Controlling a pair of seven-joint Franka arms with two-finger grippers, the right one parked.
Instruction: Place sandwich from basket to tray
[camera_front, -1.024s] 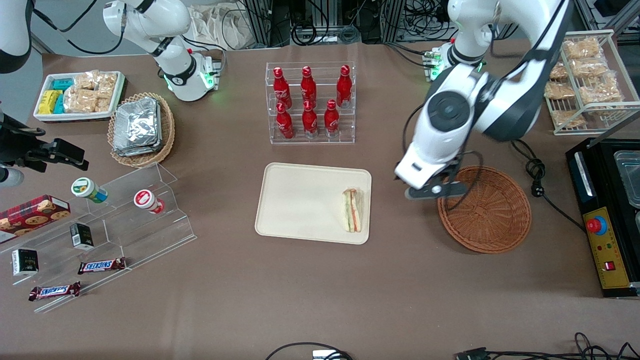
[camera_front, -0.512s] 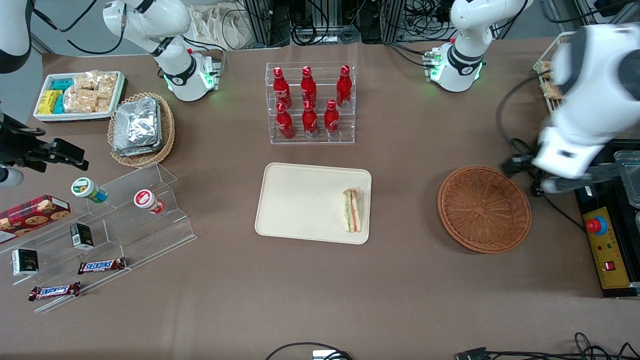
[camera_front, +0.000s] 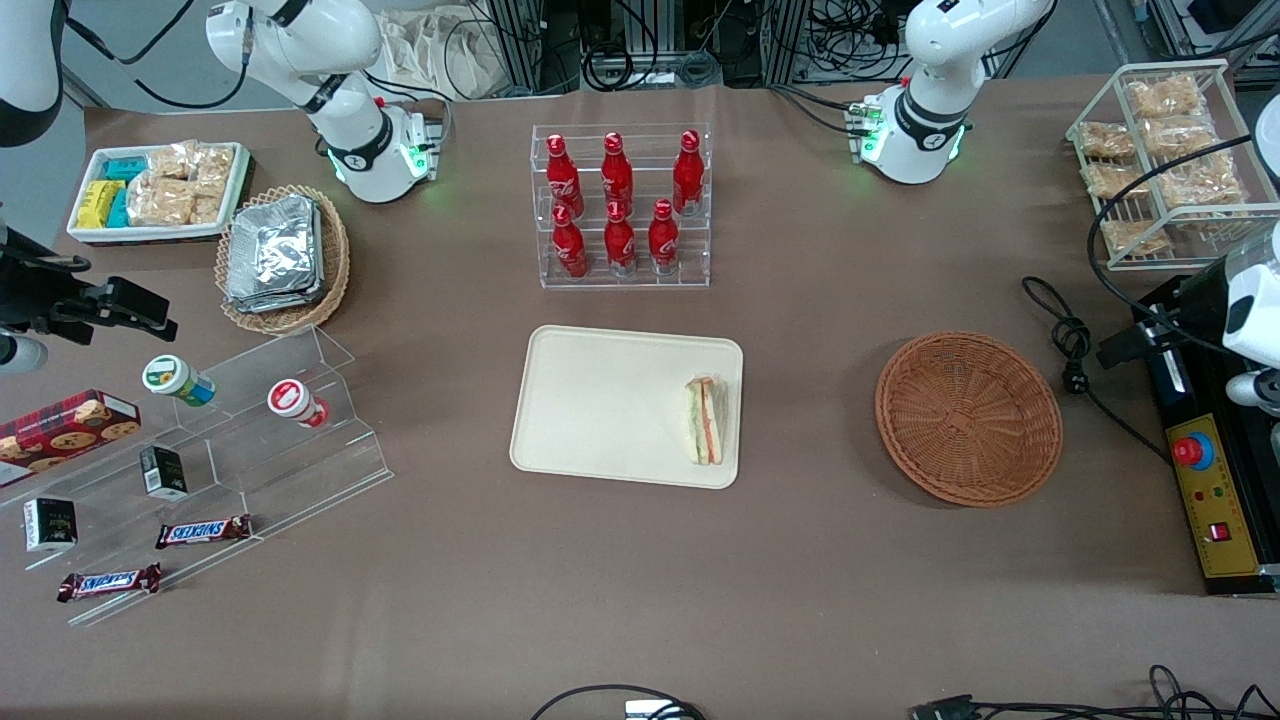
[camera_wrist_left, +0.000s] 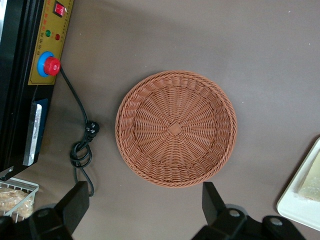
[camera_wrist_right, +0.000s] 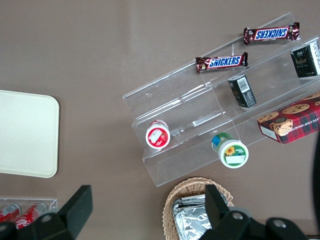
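On the cream tray (camera_front: 600, 400), close against the rim nearest the working arm's end of the tabletop (camera_front: 800, 560), the sandwich (camera_front: 705, 420) lies on its side with its green and orange-red filling turned up toward the front camera. A sliver of the tray's corner (camera_wrist_left: 302, 197) also shows from my wrist.

The round reddish-brown basket (camera_front: 968, 418) sits well apart from the tray, farther toward my end of the tabletop, and there is nothing in it; from my wrist camera its woven floor and small square centre are bare (camera_wrist_left: 176, 128).

My pincer (camera_wrist_left: 142, 207) hangs high above the tabletop, off the basket's edge toward the black control box (camera_front: 1210, 470) with the red button (camera_wrist_left: 51, 66). Its two dark fingers (camera_wrist_left: 74, 205) stand wide apart and grasp nothing; the brown tabletop shows plainly between them. In the front view part of my wrist and my dark fingers show near the picture's edge, above the black box.

A black cable with its plug (camera_wrist_left: 85, 145) lies coiled on the tabletop between the basket and the control box. A wire rack of packaged snacks (camera_front: 1165, 160) stands farther from the front camera than the box. The clear stand of red bottles (camera_front: 620, 205) stands farther from the front camera than the tray.
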